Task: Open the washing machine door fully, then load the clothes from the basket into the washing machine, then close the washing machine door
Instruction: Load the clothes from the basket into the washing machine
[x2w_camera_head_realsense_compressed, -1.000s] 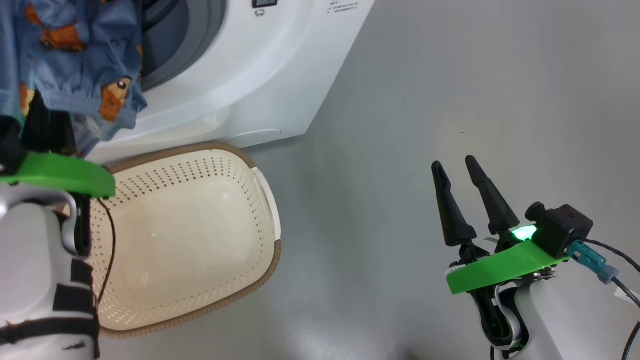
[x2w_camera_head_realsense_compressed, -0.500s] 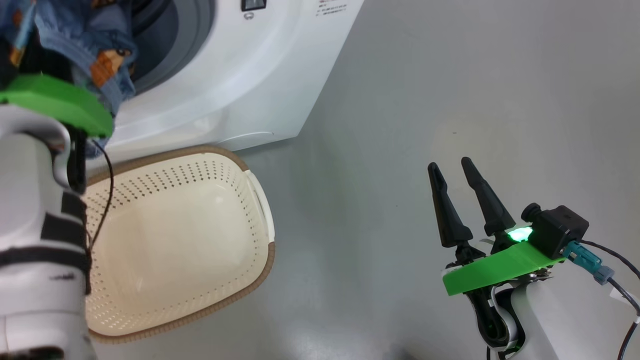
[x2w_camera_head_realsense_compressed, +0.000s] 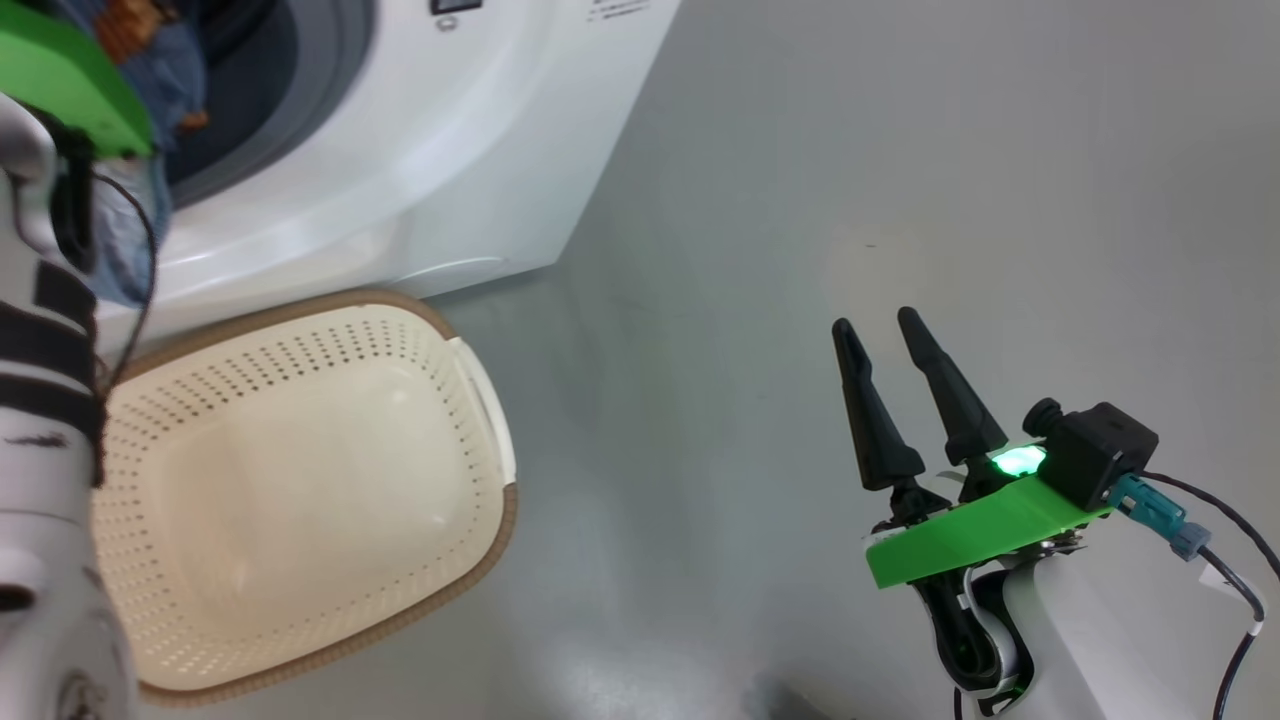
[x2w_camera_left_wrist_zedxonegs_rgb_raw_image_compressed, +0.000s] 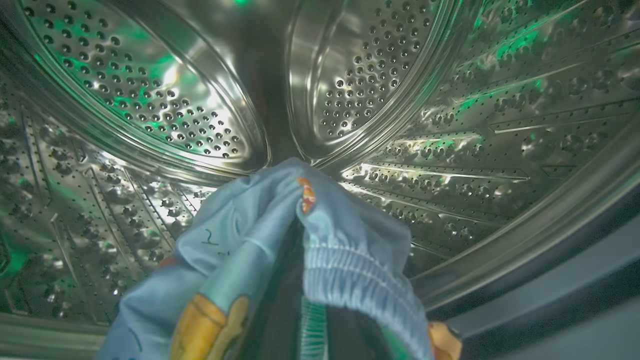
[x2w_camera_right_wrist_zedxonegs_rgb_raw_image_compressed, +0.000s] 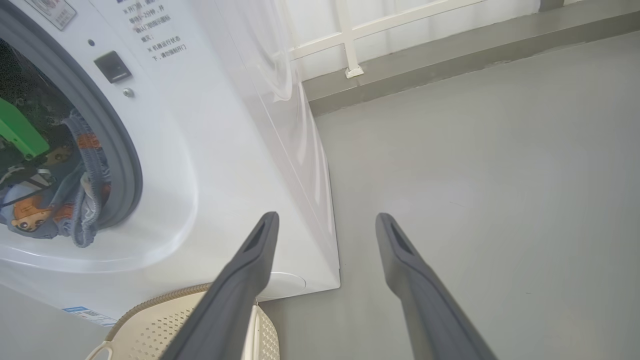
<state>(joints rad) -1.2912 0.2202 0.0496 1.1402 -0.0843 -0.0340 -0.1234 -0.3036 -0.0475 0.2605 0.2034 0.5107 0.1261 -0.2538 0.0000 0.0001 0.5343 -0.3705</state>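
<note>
Soft bear-print clothes held inside the washing machine.
Light, limp and floppy, they hang in folds, so pinching a bunched fold or elastic hem looks best. The left fingers are clenched on such a bunch within the steel drum; the right fingers stand spread wide, holding nothing, above the floor.

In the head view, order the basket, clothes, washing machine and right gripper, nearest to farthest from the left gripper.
1. The clothes, held by the left gripper, upper left.
2. The washing machine, around it.
3. The basket, on the floor below.
4. The right gripper, lower right.
</note>
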